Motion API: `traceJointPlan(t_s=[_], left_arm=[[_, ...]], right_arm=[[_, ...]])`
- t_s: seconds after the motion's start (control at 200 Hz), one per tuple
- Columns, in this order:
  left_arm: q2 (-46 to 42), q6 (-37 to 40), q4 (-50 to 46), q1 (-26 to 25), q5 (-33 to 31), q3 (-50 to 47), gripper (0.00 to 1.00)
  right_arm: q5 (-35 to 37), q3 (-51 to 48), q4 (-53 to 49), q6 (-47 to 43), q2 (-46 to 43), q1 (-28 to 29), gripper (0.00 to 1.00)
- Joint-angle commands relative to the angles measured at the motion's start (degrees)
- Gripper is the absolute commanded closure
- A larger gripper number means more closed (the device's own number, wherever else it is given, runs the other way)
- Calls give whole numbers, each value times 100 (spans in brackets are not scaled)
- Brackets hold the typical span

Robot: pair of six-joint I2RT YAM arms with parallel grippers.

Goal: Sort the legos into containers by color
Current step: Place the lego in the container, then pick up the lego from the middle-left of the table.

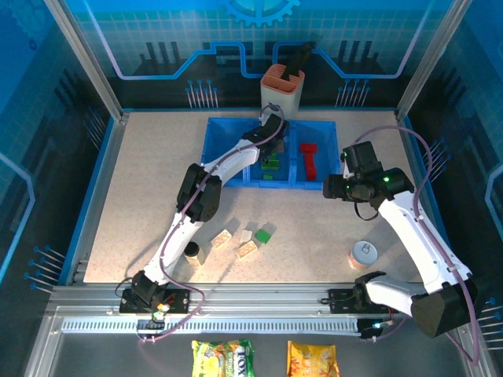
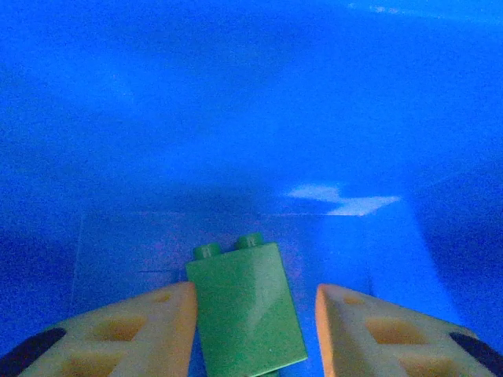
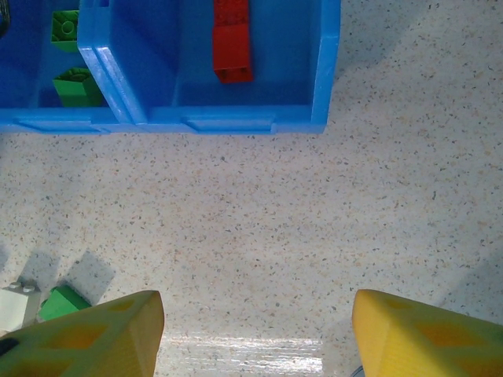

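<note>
The blue three-compartment tray [image 1: 211, 154] lies at the back of the table. My left gripper [image 1: 271, 135] reaches down into its middle compartment. In the left wrist view a green lego [image 2: 245, 310] lies on the blue floor between my left gripper's [image 2: 255, 323] fingers; the left finger [image 2: 134, 330] touches it and a gap shows at the right finger, so the jaws are open. More green legos [image 1: 272, 166] lie in that compartment and red ones [image 1: 310, 159] in the right one. My right gripper [image 1: 336, 187] hovers open and empty over bare table right of the tray [image 3: 228, 122].
Cream legos [image 1: 222, 238] [image 1: 247, 250] and a green lego [image 1: 265, 233] lie on the table in front of the tray, with a black cylinder [image 1: 191, 250] to their left. A tin can [image 1: 362, 253] stands front right. An orange-and-white cup holder [image 1: 282, 86] stands behind the tray.
</note>
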Motion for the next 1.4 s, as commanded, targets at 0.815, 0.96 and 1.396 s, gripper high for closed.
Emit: traceJointPlan(t_s=[0.815, 0.96, 1.396], left_arm=[[-2747, 328, -1281, -16, 1342, -2160, 56], [-3350, 302, -1465, -10, 1520, -2796, 56], [-4712, 809, -2168, -292, 1765, -4523, 55]], right_arm=[[78, 198, 13, 611, 582, 1183, 36], [88, 213, 80, 717, 757, 1464, 36], [138, 121, 255, 930, 1082, 1940, 36]])
